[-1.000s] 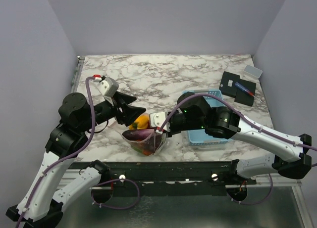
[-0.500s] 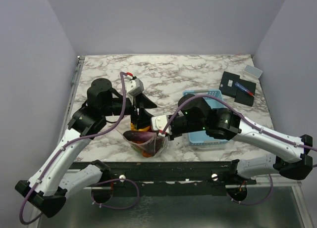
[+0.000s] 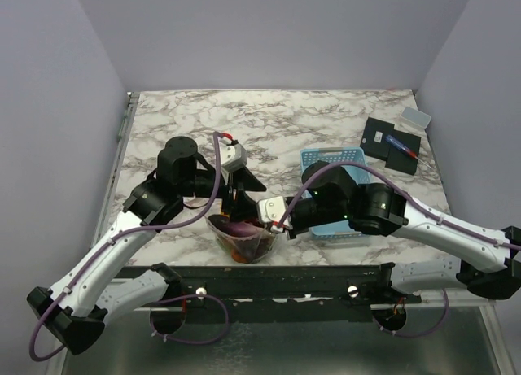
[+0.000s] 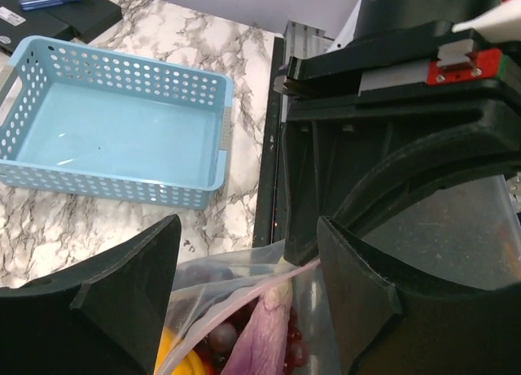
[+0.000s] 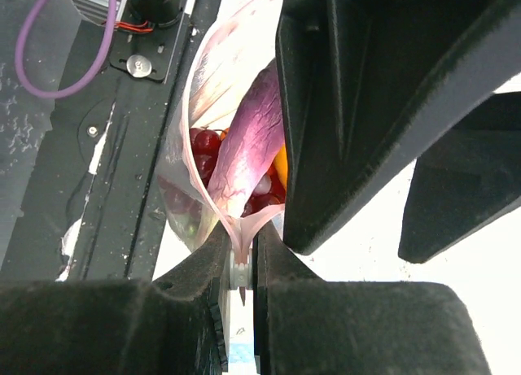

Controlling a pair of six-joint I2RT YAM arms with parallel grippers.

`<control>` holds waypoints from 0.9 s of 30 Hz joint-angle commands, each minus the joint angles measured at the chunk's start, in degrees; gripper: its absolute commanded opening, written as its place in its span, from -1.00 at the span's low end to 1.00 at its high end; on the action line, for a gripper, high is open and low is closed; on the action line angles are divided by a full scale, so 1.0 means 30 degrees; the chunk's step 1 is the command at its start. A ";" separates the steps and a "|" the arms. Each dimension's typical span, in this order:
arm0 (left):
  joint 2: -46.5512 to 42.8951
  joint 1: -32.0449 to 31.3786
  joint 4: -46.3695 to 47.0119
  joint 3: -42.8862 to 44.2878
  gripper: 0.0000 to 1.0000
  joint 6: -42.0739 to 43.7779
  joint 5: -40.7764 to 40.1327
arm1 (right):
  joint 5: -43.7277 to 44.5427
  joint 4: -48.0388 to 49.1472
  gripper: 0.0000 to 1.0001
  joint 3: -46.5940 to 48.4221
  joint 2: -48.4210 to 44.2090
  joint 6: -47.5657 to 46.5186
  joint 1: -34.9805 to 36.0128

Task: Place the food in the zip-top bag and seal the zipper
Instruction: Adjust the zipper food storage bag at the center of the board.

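The clear zip-top bag (image 3: 244, 243) stands at the table's near edge with its mouth up. Inside lie a purple eggplant (image 4: 262, 330), dark grapes (image 4: 218, 340) and a yellow piece (image 4: 175, 360). My right gripper (image 5: 242, 257) is shut on one end of the pinkish zipper (image 5: 213, 204), holding that corner up. My left gripper (image 4: 248, 261) is open just above the bag's mouth, its fingers (image 4: 122, 289) on either side of the zipper strip (image 4: 273, 279). From above, the left gripper (image 3: 241, 200) and right gripper (image 3: 279, 222) meet over the bag.
An empty light-blue perforated basket (image 4: 114, 139) sits to the right of the bag, partly under the right arm (image 3: 366, 212). Black pads with a screwdriver (image 3: 395, 145) and a small clear box (image 3: 416, 117) lie at the back right. The table's front rail (image 3: 269, 277) runs just below the bag.
The left arm swung right and its gripper came over the bag's mouth. The yellow piece by its fingers no longer shows outside the bag. The right gripper and bag shifted slightly right.
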 commanded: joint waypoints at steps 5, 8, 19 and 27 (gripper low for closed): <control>-0.1331 -0.0438 -0.0327 -0.0317 0.40 -0.0316 0.2184 | 0.0706 0.0946 -0.99 0.0061 -0.1003 0.0543 -0.0162; -0.1624 -0.0444 -0.0396 -0.0220 0.40 -0.0449 0.2439 | 0.0848 0.0939 -0.99 0.0256 -0.0932 0.0657 -0.0162; -0.2168 -0.0478 -0.0707 -0.0582 0.50 -0.0852 0.1826 | 0.0935 0.0460 -0.99 0.1832 0.0167 0.1308 -0.0160; -0.2185 -0.0578 -0.1795 -0.0354 0.50 -0.0487 0.0151 | 0.1138 0.0198 -0.99 0.2816 0.0809 0.1765 -0.0162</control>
